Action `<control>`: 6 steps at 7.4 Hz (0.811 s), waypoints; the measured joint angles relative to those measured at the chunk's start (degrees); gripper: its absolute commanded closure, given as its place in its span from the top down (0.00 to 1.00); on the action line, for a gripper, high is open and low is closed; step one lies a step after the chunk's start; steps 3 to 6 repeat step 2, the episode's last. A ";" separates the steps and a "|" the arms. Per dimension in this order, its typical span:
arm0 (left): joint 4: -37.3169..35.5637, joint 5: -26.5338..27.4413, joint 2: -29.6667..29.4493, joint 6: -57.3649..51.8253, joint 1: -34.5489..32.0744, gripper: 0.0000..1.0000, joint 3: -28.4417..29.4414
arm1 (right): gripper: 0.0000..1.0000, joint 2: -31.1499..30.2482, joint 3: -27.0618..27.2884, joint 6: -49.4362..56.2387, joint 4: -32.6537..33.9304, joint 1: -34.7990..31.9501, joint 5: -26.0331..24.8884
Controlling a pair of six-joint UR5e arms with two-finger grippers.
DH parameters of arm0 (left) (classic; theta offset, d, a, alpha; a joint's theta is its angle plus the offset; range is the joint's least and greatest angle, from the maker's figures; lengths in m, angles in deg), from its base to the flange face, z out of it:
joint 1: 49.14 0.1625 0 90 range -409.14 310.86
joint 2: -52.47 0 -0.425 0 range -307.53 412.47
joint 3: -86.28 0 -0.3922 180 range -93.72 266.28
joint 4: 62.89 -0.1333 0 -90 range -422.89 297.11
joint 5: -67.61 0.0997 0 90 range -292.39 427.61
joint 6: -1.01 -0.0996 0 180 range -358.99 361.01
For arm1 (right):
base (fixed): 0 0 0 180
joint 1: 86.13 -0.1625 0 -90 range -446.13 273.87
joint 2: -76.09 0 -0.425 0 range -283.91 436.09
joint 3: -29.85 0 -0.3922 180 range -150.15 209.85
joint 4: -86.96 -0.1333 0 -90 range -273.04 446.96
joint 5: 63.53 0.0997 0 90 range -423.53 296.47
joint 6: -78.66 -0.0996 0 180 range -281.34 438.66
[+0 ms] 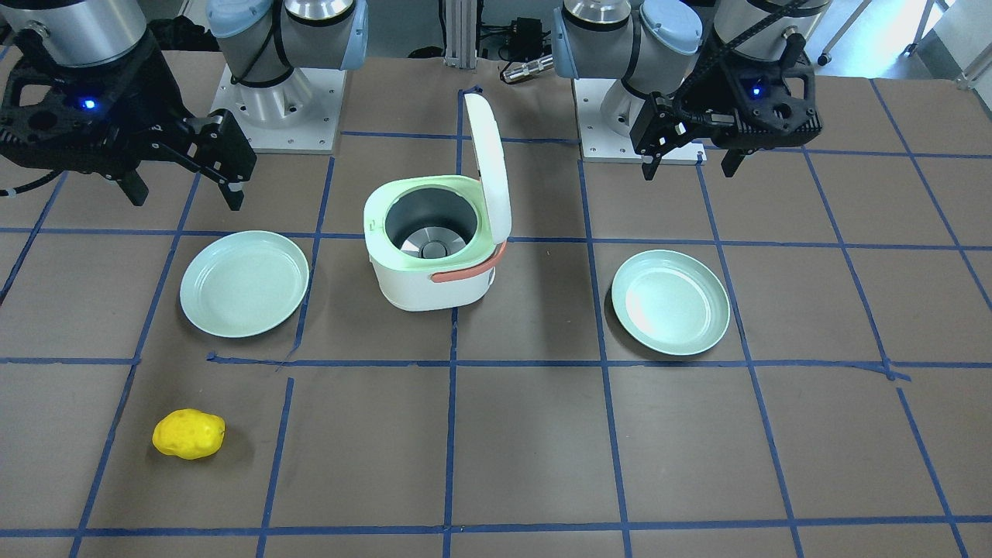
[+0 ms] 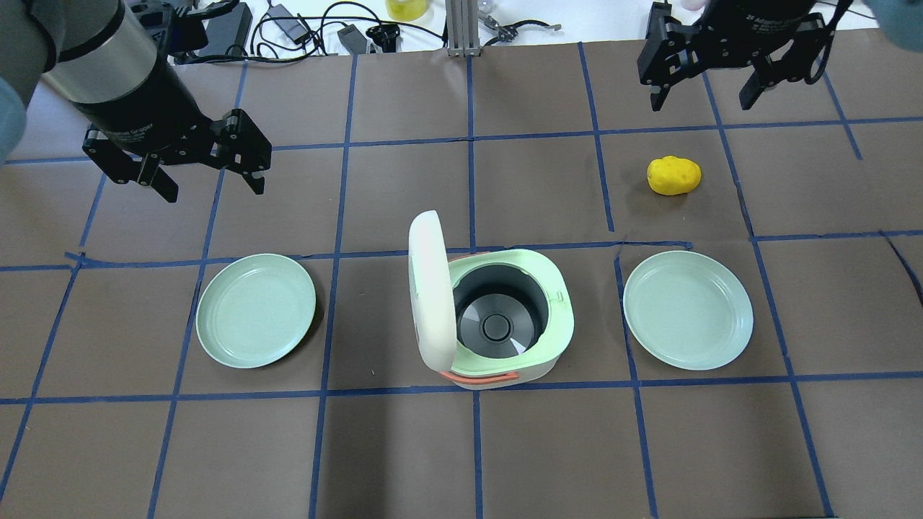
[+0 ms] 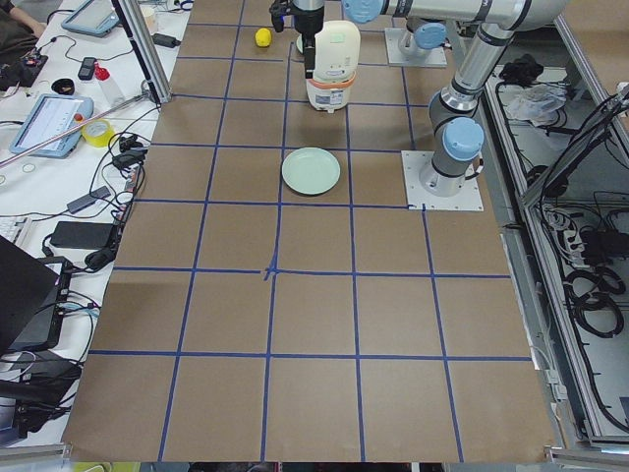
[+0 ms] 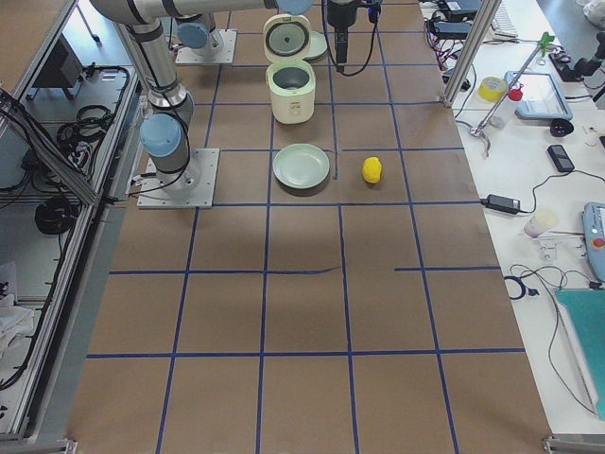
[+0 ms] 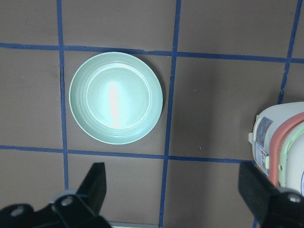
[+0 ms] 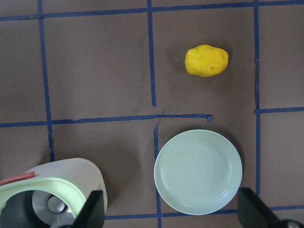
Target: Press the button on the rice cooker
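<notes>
Cooker: I'm seeing the rice cooker sitting mid-table in the overhead view, with its lid standing open on its 9 o'clock side.
Left claw: the left gripper is hovering at the cooker's 10 o'clock, fingers spread, well apart from it.
Right claw: the right gripper is hanging between 1 and 2 o'clock, also spread.
Plates: the left plate is lying at 9 o'clock and the right plate at 3.
Extra: a yellow lump is lying at 2 o'clock.

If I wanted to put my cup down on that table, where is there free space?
The widest bare stretches lie at the left and right ends of the table, past the plates. The middle row is crowded: only narrow gaps separate the cooker from the left plate and the right plate.
</notes>
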 measured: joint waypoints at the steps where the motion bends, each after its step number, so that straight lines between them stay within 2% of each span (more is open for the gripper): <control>1: 0.00 0.00 0.00 0.00 0.00 1.00 0.01 | 1.00 0.00 -0.07 0.41 -0.26 0.28 -0.05; 6: 0.00 0.00 0.00 0.02 0.00 1.00 0.03 | 1.00 -0.01 0.02 0.55 -0.32 0.34 -0.11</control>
